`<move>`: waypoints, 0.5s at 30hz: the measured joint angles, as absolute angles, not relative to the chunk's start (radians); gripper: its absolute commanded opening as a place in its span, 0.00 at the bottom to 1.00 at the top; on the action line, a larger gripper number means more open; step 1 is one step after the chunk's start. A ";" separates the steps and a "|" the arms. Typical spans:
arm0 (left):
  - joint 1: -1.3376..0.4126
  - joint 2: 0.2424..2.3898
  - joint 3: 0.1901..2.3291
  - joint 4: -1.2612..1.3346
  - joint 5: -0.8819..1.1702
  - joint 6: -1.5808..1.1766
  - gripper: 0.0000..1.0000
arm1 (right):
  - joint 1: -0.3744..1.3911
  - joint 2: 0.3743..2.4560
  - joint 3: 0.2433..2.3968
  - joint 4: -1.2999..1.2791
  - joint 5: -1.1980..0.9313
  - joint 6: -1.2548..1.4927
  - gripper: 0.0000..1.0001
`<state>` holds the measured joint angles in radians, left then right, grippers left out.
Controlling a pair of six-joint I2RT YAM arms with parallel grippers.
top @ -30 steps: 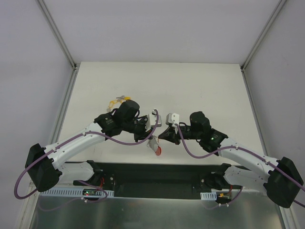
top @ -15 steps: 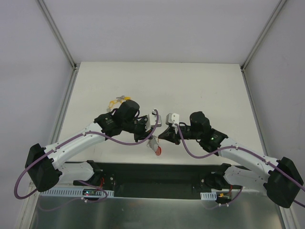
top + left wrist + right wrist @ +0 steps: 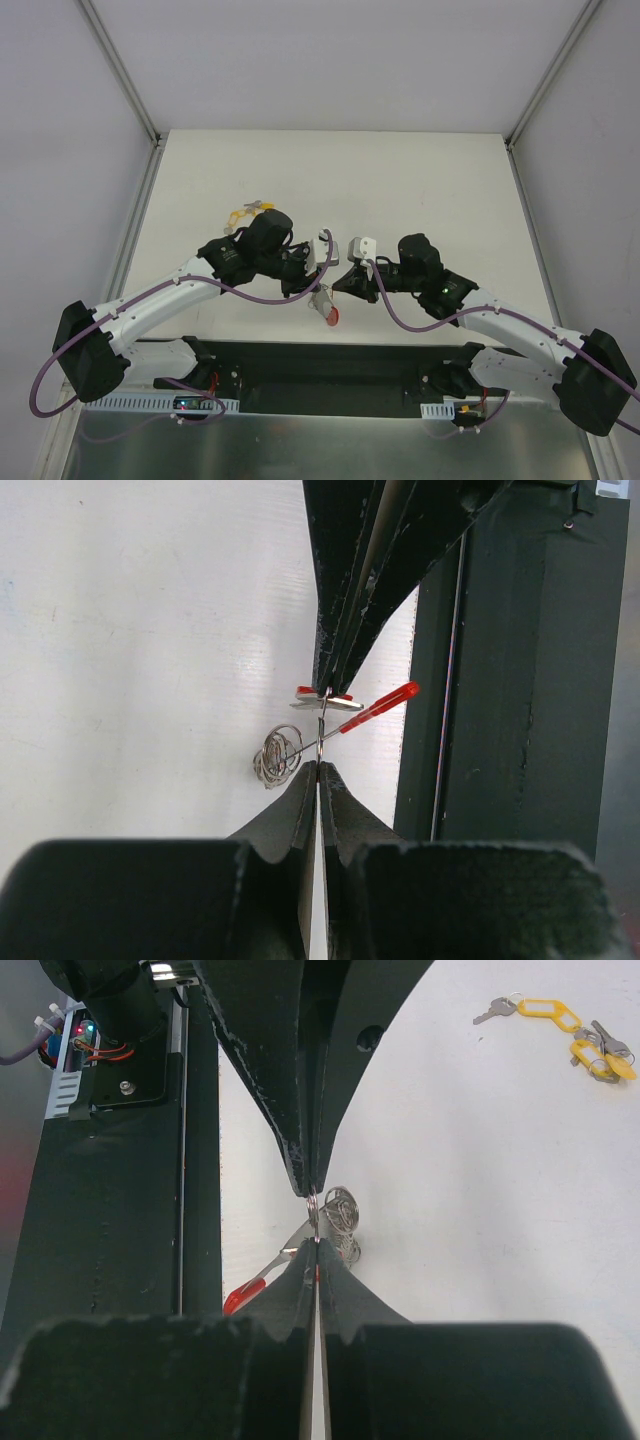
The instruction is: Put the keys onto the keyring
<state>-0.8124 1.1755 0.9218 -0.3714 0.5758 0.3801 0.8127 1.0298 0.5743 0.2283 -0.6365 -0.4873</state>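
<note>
The keyring hangs between my two grippers above the table's near edge. Its red plastic part [image 3: 328,314] points down toward the rail, and it also shows in the left wrist view [image 3: 381,705] and the right wrist view [image 3: 244,1296]. Its silvery coil [image 3: 277,757] bunches beside the tips, as the right wrist view [image 3: 341,1209] also shows. My left gripper [image 3: 320,765] is shut on a thin metal loop of it. My right gripper [image 3: 316,1244] is shut on it from the opposite side, tip to tip with the left. Keys with yellow tags [image 3: 560,1018] lie on the table behind the left arm [image 3: 250,211].
The black base rail [image 3: 320,360] runs along the near edge, right below the grippers. White side walls with metal frame posts [image 3: 125,80] enclose the table [image 3: 420,180].
</note>
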 measured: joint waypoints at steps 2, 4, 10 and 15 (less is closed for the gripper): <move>-0.812 1.176 0.922 -0.371 0.576 0.380 0.00 | 0.813 1.030 0.574 0.228 -0.636 -0.487 0.01; -0.812 1.176 0.922 -0.371 0.576 0.380 0.00 | 0.813 1.030 0.574 0.228 -0.636 -0.488 0.01; -0.812 1.176 0.921 -0.371 0.586 0.384 0.00 | 0.813 1.030 0.574 0.228 -0.636 -0.492 0.01; -0.812 1.176 0.921 -0.373 0.596 0.386 0.00 | 0.817 1.034 0.574 0.228 -0.635 -0.502 0.01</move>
<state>-0.8124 1.1755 0.9207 -0.3729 0.5964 0.3859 0.8169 1.0344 0.5743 0.2279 -0.6353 -0.5022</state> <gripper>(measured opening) 0.005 0.017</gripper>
